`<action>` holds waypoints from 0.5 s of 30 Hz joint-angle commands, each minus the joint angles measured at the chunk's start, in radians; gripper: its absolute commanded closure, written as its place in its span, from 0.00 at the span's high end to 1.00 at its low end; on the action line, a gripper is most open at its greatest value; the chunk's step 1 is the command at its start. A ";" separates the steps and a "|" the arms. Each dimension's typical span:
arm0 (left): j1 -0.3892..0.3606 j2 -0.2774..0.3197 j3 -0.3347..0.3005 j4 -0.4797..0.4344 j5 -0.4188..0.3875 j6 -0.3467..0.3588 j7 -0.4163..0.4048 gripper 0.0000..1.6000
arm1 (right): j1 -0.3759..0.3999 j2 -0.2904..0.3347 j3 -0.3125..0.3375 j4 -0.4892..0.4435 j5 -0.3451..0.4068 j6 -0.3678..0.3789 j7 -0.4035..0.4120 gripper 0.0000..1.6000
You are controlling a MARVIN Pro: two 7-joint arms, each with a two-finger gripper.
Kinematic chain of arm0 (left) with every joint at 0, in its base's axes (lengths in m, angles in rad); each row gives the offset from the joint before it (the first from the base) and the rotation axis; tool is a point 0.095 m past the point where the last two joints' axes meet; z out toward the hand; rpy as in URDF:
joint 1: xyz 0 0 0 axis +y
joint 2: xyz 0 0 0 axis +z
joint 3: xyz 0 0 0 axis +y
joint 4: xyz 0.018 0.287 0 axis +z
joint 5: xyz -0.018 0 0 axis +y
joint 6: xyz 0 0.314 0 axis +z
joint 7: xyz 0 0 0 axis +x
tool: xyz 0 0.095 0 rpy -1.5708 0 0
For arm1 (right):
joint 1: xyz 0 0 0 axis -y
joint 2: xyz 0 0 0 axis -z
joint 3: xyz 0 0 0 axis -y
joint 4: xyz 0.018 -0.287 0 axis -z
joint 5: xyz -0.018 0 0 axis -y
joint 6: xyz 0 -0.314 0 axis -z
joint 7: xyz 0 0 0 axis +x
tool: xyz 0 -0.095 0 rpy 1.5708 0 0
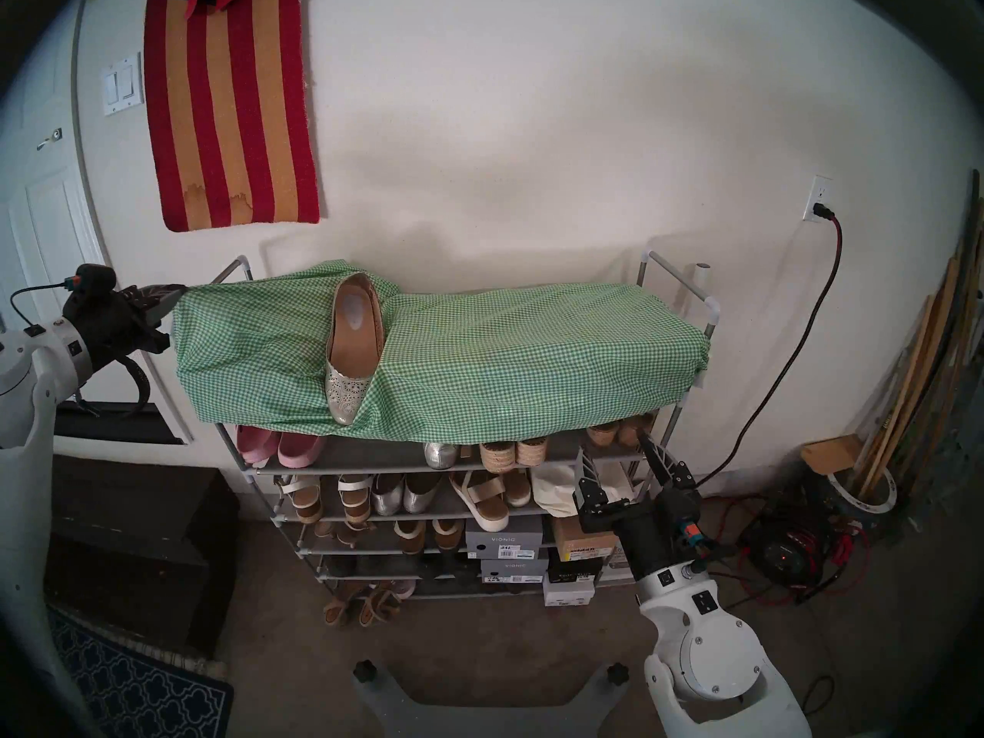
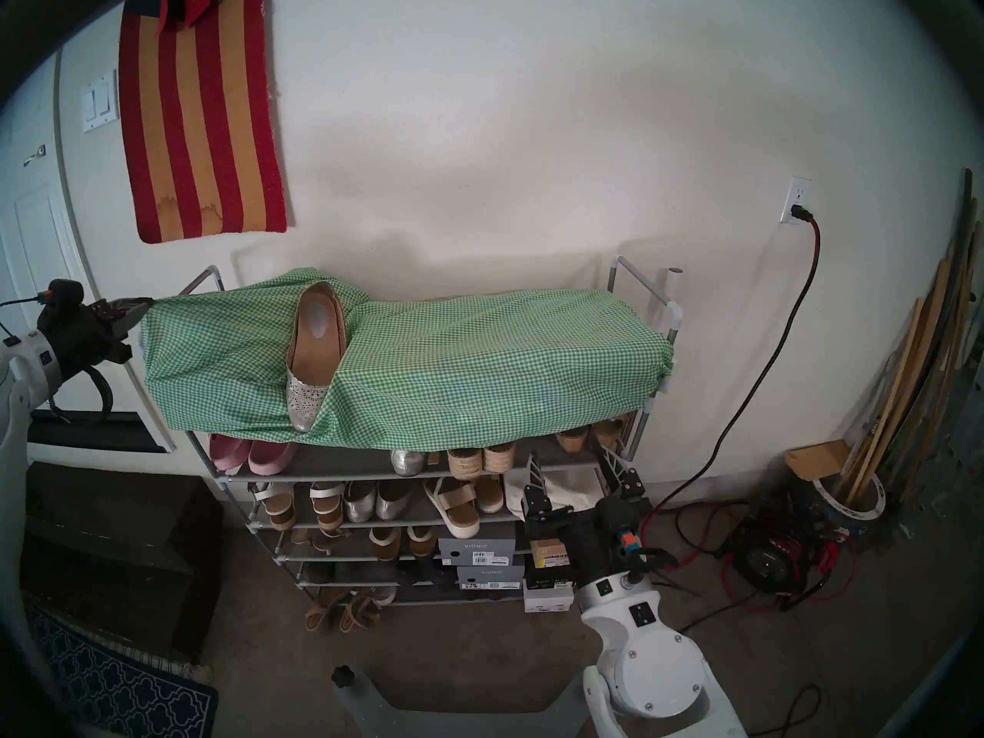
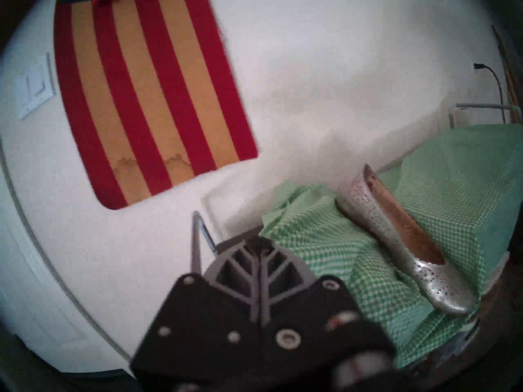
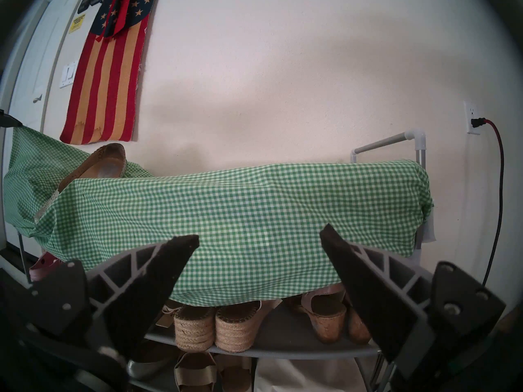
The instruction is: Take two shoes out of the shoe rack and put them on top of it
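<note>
One silver perforated flat (image 1: 354,348) with a tan insole lies on the green checked cloth (image 1: 506,348) covering the top of the shoe rack (image 1: 679,276), toe toward me. It also shows in the left wrist view (image 3: 376,227) and the right wrist view (image 4: 104,162). A single silver toe (image 1: 441,453) pokes out under the cloth's edge on the shelf below; its upper is hidden. My left gripper (image 1: 170,295) is shut on the cloth's corner at the rack's top left corner. My right gripper (image 1: 620,454) is open and empty, in front of the second shelf's right end.
Pink slip-ons (image 1: 277,446), espadrilles (image 1: 511,452) and plain silver flats (image 1: 396,494) fill the lower shelves, with shoe boxes (image 1: 506,548) beneath. A dark chest (image 1: 133,534) stands left of the rack. A red cable (image 1: 788,348) and cord reel (image 1: 782,553) lie to the right.
</note>
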 commanded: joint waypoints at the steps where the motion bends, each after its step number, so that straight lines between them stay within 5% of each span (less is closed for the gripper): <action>1: 0.105 -0.131 -0.111 -0.095 -0.015 -0.088 0.097 0.00 | 0.002 0.001 0.001 -0.001 -0.001 0.000 0.000 1.00; 15: 0.239 -0.279 -0.113 -0.210 -0.054 -0.305 0.306 0.00 | 0.002 0.001 0.001 -0.001 -0.002 0.001 0.000 1.00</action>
